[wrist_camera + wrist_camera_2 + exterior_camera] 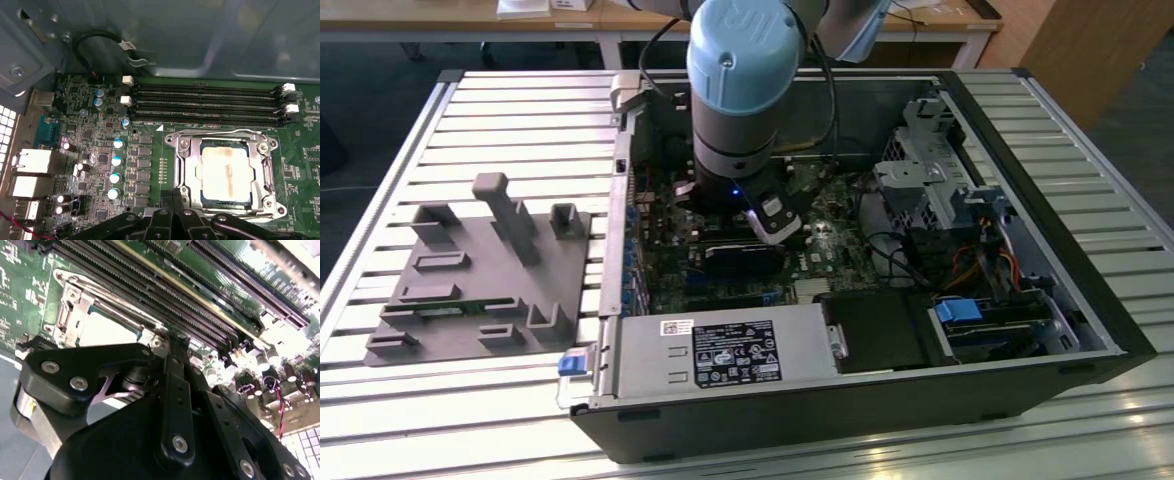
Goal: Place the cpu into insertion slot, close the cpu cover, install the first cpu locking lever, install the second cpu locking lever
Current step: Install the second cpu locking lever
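My claw (pixel 175 210), fingers pressed together, sits beside the closed cpu cover (pixel 186 165); I should press the lever slowly.

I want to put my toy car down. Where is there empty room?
Bare table slats lie between the grey rack and the table's far edge, and in front of the computer case. Inside the case it is crowded with parts and the arm.

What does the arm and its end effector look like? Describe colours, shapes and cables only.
The arm is a thick grey cylinder capped by a rounded light-blue joint cover. Black cables loop beside it, and a small blue light glows near its lower end. The end effector is built of matte black linkage bars joined by round silver screws.
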### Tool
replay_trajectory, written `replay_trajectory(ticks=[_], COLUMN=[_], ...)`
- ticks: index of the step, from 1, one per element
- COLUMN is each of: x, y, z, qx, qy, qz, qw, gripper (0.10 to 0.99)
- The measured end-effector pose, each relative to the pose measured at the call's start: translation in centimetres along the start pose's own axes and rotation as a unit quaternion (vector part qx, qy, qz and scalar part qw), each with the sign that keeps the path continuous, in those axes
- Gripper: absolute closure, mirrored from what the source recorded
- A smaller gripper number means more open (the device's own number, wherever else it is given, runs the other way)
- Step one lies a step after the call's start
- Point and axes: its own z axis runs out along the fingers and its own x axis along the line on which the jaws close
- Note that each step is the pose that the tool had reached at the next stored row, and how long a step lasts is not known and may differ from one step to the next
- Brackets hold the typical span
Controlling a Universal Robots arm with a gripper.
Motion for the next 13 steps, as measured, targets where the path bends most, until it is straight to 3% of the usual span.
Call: replay_trajectory(ticks=[5, 13], x=[0.01, 0.00], y=[0.02, 0.35], z=[-0.07, -1.05], qx=[-0.0004, -0.0010], qy=[-0.0001, -0.0001], qz=[0.000, 0.000], qw=[1.0000, 1.0000], gripper=[0.980, 0.980])
